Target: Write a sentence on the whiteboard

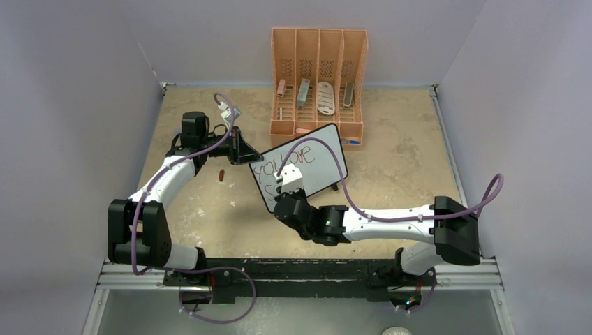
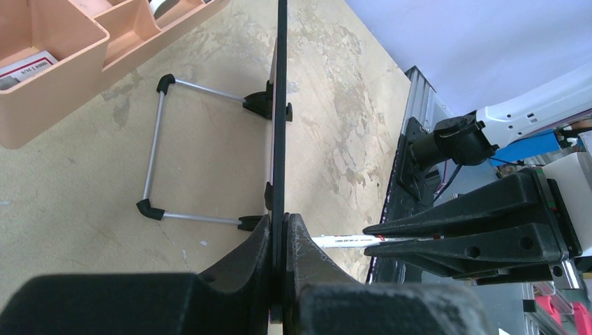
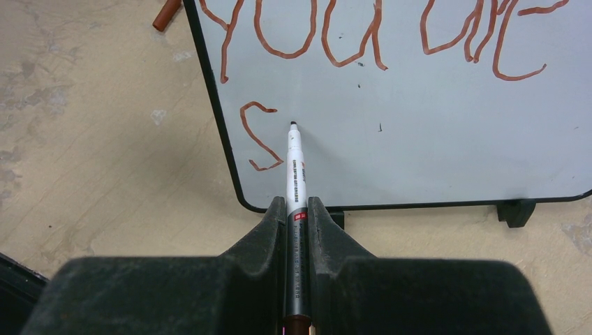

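Right gripper is clamped on the marker, whose tip sits at the whiteboard just right of a lone "s". Left gripper pinches the board's side edge, steadying it in front of the orange organizer. Of the sentence, "you are" is written; the second line has one letter, so the rest is probably still to come

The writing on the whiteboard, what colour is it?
The writing is red-brown, clearest in the right wrist view.
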### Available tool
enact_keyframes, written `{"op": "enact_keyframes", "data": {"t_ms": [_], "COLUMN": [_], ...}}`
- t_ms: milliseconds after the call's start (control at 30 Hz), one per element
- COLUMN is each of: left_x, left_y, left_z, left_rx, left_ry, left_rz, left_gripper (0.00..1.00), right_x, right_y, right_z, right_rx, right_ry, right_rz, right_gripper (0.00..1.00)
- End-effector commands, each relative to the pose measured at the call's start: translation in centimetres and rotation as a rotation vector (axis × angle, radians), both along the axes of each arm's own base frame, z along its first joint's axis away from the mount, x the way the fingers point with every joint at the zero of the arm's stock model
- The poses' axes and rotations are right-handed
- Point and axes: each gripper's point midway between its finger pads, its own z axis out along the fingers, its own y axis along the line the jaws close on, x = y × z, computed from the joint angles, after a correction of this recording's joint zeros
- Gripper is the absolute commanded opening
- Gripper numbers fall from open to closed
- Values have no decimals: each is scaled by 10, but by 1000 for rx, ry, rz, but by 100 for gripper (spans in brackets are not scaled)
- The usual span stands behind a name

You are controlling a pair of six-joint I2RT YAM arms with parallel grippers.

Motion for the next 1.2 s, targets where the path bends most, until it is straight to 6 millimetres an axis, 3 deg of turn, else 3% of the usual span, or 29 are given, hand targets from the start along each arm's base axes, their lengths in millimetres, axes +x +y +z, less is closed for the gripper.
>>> {"op": "enact_keyframes", "data": {"t_ms": [0,400,933,1067,1167], "left_x": [2,3,3,3,3], "left_y": [-3,-3,-3,-3,-3], "left_z": [19,19,18,18,18], "left_rx": [-4,-4,-5,-4,-4], "left_ry": [-81,-81,-79,-80,-79], "left_rz": [-16,-15,-15,-15,-14], "left_gripper": [0,0,0,0,0], "right_x": [13,6,-13,-14,-13], "right_y": [5,2,-5,-5,-3], "right_z": [22,3,-43,-41,-24], "right_rx": [63,27,-111,-101,-51], "right_ry": [-42,19,149,150,131], "right_rz": [-49,-32,24,25,26], "right_gripper": [0,0,0,0,0]}}
